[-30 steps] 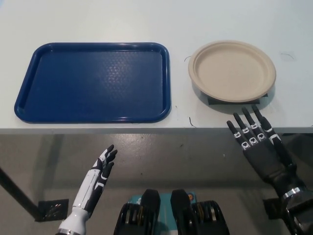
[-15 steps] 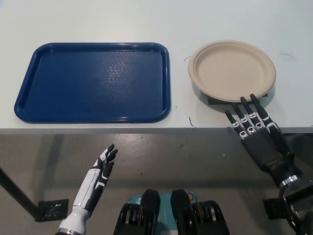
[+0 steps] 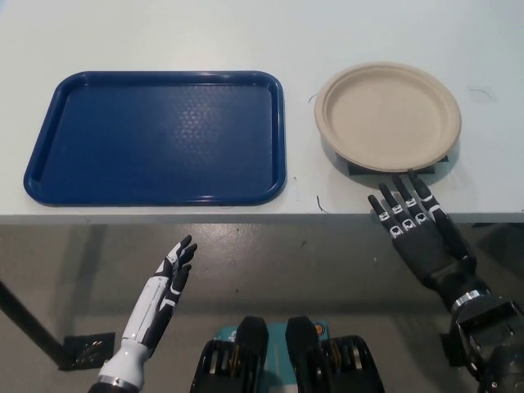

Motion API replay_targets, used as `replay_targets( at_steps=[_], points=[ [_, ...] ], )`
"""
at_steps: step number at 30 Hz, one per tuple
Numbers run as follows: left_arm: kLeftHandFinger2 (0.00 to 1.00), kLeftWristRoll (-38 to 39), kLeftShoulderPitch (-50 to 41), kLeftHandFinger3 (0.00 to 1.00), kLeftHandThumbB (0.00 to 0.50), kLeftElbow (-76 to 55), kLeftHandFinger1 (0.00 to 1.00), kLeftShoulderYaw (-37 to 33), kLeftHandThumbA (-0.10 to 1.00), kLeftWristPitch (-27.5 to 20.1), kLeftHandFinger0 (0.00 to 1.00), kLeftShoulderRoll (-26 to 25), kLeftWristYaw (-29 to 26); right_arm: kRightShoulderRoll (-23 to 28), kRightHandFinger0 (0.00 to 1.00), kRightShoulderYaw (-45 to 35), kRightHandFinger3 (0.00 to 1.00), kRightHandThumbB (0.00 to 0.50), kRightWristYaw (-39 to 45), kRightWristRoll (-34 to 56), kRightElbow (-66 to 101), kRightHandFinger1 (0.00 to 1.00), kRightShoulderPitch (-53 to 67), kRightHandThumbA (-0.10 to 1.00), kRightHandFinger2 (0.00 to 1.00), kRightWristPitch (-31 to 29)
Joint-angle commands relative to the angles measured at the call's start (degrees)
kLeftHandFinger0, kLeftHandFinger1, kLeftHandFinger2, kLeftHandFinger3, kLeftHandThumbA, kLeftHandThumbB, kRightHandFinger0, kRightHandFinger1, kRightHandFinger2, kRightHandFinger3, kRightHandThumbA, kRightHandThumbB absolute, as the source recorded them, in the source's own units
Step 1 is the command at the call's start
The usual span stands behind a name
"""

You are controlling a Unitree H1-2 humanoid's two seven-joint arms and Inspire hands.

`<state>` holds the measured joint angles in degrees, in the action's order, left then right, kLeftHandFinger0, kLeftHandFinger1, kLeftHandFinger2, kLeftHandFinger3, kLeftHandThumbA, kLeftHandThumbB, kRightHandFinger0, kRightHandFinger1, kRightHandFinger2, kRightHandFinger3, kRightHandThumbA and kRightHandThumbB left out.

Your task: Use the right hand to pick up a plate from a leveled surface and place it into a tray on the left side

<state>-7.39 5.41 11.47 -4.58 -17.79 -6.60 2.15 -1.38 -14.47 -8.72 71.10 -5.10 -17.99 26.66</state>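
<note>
A pale grey-white table fills the upper half of the frame, its front edge running straight across the middle, with grey floor below it. The beige paper plate sits at upper right, raised on a small dark stand whose edges show beneath its near rim. My black right hand has slid a little left along the table edge over the last second, after first reaching up to the plate's near rim; its fingertips are now just short of that rim, fingers spread and straight, holding nothing. I read that as lining up for the grasp, not yet a grip. The blue tray lies well apart at upper left, nothing in it. My white left hand rests at lower left below the table edge, fingers loosely extended and empty. A few thin dark marks dot the tabletop near the plate
</note>
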Motion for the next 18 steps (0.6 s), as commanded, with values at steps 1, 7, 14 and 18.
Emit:
replay_targets(
  at_steps=[1, 7, 14, 18],
  points=[
    [1.0, -0.1, 1.6, 1.0, 0.133, -1.3, 1.0, 0.4, 1.0, -2.4, 1.0, -0.7, 0.0, -0.1, 1.0, -0.4, 1.0, 0.332, 0.5, -1.5, 0.4, 1.0, -1.7, 1.0, 1.0, 0.3],
    [1.0, 0.3, 1.6, 1.0, 0.124, -0.9, 1.0, 0.4, 1.0, -2.8, 1.0, -0.7, 0.1, -0.1, 1.0, -0.7, 1.0, 0.333, 0.4, -2.7, -0.7, 1.0, -1.9, 1.0, 1.0, 0.3],
    [1.0, -0.3, 1.5, 1.0, 0.132, -1.3, 1.0, 0.2, 1.0, -2.4, 1.0, -0.7, 0.1, -0.3, 1.0, -1.5, 1.0, 0.334, -0.1, -4.2, -2.0, 1.0, -3.4, 1.0, 1.0, 0.2],
    [1.0, 0.1, 1.9, 1.0, 0.13, -0.7, 1.0, 0.3, 1.0, -2.9, 1.0, -0.8, 0.1, -0.3, 1.0, -1.0, 1.0, 0.336, 0.6, -4.2, -0.9, 1.0, -2.5, 1.0, 1.0, 0.3]
  ],
)
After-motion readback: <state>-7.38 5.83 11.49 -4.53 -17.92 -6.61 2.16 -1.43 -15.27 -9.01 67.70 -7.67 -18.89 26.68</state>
